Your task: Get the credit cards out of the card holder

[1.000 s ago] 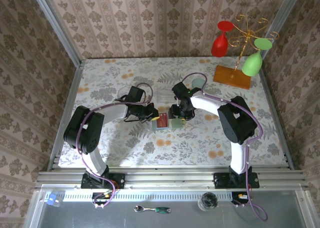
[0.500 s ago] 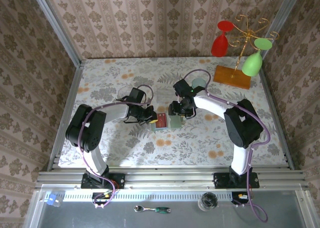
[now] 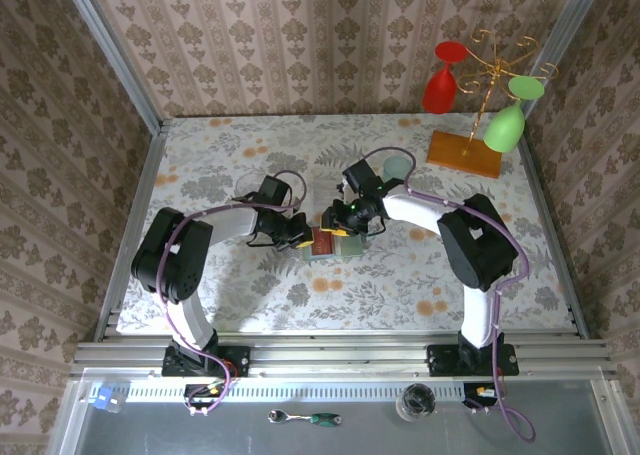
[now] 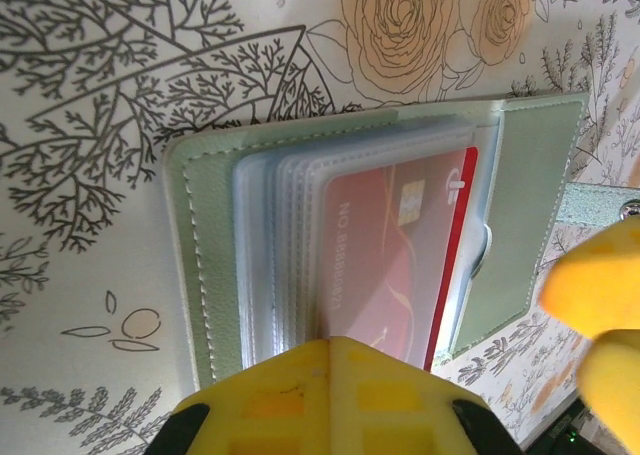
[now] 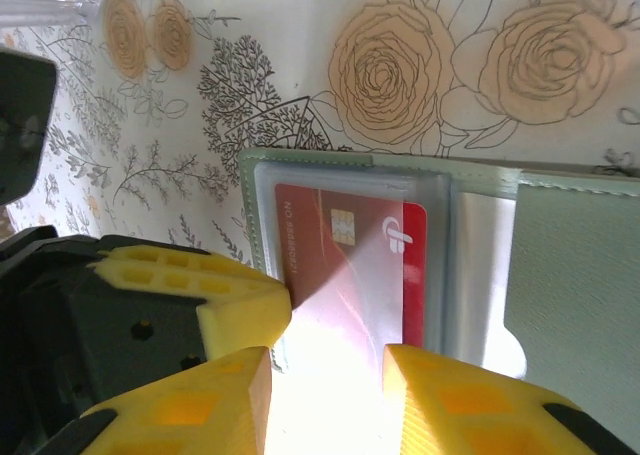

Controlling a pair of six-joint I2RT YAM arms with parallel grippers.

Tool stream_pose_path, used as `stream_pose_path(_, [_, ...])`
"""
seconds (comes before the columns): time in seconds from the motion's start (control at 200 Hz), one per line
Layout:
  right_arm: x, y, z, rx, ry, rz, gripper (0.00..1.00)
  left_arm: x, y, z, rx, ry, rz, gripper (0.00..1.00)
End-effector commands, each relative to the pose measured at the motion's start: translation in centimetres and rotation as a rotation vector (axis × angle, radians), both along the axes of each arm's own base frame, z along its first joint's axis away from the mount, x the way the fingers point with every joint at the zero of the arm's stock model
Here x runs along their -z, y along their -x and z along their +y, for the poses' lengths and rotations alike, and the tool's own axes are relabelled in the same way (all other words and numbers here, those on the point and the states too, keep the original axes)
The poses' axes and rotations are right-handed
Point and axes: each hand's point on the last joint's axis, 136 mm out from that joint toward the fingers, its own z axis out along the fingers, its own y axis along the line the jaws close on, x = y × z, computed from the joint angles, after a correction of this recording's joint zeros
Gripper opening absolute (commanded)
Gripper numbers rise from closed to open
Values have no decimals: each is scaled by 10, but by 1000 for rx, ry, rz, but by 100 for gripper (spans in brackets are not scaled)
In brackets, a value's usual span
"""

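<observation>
Closely, red card [image 5: 340, 275] under right fingers [image 5: 190, 405], card holder [image 5: 570, 275] open

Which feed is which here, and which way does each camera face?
Top external: above and behind, looking down on the table; left arm and right arm reach from the bottom edge to the card holder.
Left wrist: on the left arm, looking down at the open card holder; left gripper at the bottom edge.
Right wrist: on the right arm, looking down likewise; right gripper at the bottom.
Both wrist views share the red card.
</observation>
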Motion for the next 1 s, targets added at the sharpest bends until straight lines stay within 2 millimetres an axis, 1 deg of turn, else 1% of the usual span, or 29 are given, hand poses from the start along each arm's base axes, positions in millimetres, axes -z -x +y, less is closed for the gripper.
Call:
stream_pose_path(0.0, [10, 9, 11, -23, -53, 55, 33, 6, -1, 6, 3, -28, 7, 0])
stream_pose_path(0.08, [14, 10, 11, -28, -51, 61, 30, 5, -2, 6, 3, -27, 6, 0])
stream_pose_path(0.225, [22, 11, 11, -32, -41, 74, 26, 4, -2, 6, 3, -26, 2, 0])
stream_pose_path(0.345, [27, 11, 8, -33, -19, 80, 26, 4, -2, 6, 3, -26, 3, 0])
stream_pose_path(0.585, [39, 15, -4, -39, 60, 86, 26, 2, -3, 6, 1, -22, -5, 0])
stream_pose_path(0.775, [37, 13, -15, -28, 119, 52, 26, 2, -3, 7, -1, -24, -3, 0])
stream_pose_path(0.995, [30, 11, -15, -28, 120, 33, 25, 6, -1, 8, 1, -28, 8, 0])
